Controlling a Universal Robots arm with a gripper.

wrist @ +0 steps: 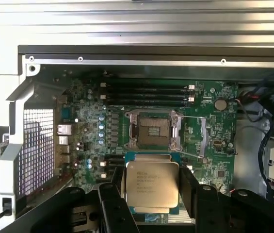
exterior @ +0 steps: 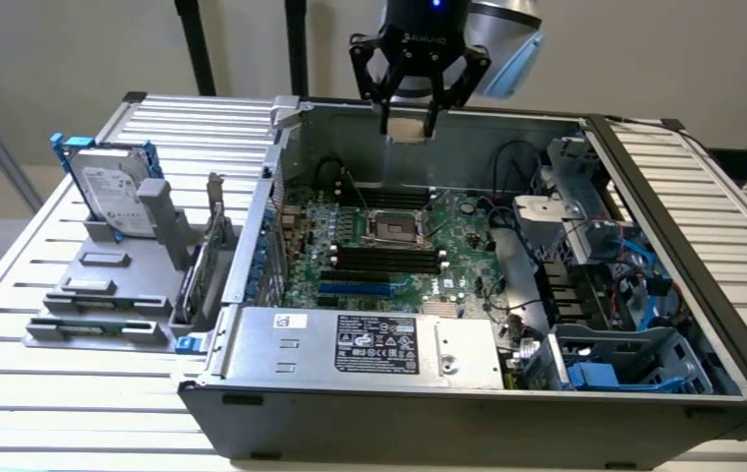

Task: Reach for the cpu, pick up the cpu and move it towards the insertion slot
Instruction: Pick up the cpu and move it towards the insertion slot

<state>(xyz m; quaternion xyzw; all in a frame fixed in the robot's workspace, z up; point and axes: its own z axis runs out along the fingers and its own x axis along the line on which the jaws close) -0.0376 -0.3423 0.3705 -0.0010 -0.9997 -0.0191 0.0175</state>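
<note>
Overhead, tool (exterior: 411,126) clamped on cpu (wrist: 152,187) edges, high above open case, insertion slot (wrist: 152,132) unobstructed below.

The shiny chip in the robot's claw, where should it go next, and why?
Probably straight down. The gripper holds the cpu high above the open case, and the wrist view shows the insertion slot open just beyond the chip.

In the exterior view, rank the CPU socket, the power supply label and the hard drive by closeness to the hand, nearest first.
1. insertion slot: on the motherboard, below the hand, which holds the cpu.
2. power supply label: at the case's front edge.
3. hard drive: outside the case, on the exterior view's left.
</note>
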